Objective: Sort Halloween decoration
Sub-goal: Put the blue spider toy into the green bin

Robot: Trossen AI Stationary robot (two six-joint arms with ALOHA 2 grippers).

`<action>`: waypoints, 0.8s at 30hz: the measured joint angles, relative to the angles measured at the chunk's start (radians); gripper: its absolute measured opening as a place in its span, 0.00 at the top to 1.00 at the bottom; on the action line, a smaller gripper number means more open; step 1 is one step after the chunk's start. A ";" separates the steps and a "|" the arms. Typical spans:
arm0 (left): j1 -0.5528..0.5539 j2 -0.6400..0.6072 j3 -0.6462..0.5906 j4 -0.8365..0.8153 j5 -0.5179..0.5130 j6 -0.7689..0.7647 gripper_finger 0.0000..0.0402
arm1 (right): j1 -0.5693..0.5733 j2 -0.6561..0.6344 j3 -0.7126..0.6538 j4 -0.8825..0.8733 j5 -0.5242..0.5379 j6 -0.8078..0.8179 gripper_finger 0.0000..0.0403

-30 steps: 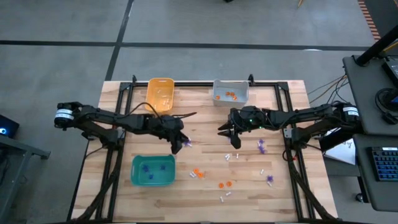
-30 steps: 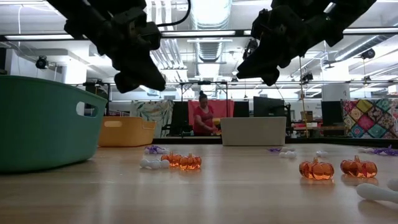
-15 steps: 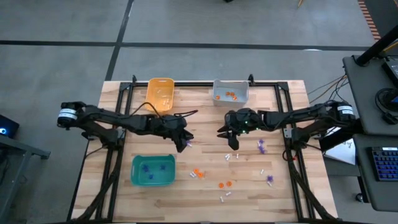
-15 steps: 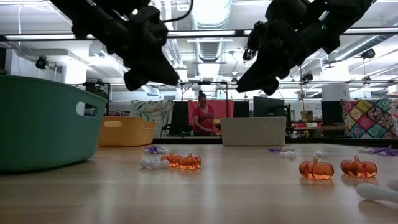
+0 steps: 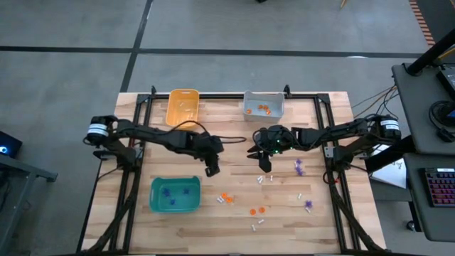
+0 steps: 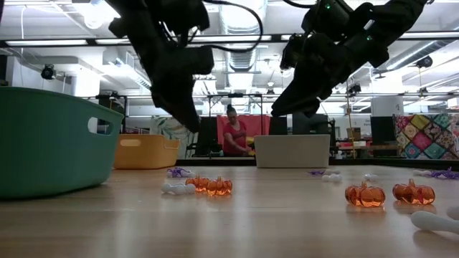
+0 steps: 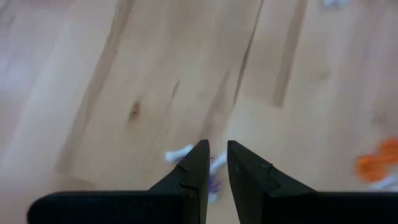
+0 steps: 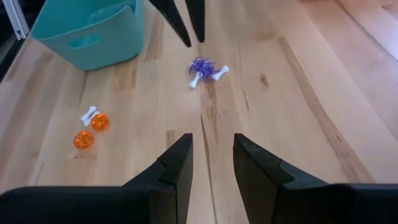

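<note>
Visibly narrow left tool [image 7: 217, 163], empty, above trinkets [image 8: 204, 70]

- A lab or workshop hall with an open office behind it, not a home.
- Bare ceiling ducts [image 6: 237, 18] and strip lights run overhead in the low view.
- A person [image 6: 234, 135] stands at a table with dark monitors [image 6: 310, 123] in the background.
- The wooden table [image 5: 234, 213] stands on a grey concrete floor [image 5: 71, 71], framed by black metal rails.
- A side desk with a keyboard [image 5: 439, 186] and loose cables [image 5: 370, 99] stands beside the rig.
</note>
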 joint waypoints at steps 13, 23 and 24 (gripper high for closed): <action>-0.004 -0.006 -0.057 -0.003 0.073 0.429 0.90 | 0.000 0.000 0.000 0.000 0.000 -0.007 0.75; -0.003 -0.006 -0.060 0.001 0.078 0.431 0.86 | 0.000 0.000 0.000 0.001 0.000 -0.009 0.75; -0.003 -0.006 -0.063 0.000 0.077 0.431 0.84 | 0.000 0.000 0.000 0.002 0.000 -0.009 0.75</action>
